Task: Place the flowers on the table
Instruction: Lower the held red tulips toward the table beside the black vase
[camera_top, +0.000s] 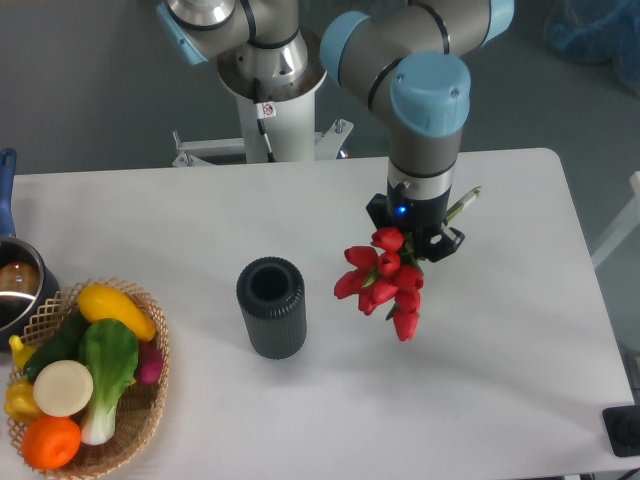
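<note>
Nearest the camera, at the near left corner, a woven basket (150, 420) is holding toy vegetables: an orange, a white round piece, a green leafy one and a yellow one.

At the centre of the action, the claw (418, 238) is hanging from the arm's grey and blue wrist (428, 120), pointing down over the right half of the table (520, 330). It is clenching the flowers (385, 280) by their stems; the fingers themselves are mostly hiding behind the wrist and the red buds, so their exact spread is not showing. One green stem end (464, 206) is sticking out to the right of the claw. The red tulip heads are drooping down and to the left beneath the claw, and whether they are touching the white top cannot be told from this overhead angle.

Left of the flowers, apart from them, a dark ribbed cylindrical vase (271, 308) is standing upright with its mouth open.

Farther left, at the table's edge beyond the basket, a metal pot (18, 290) with a blue handle (6, 175) is sitting partly out of view.
</note>
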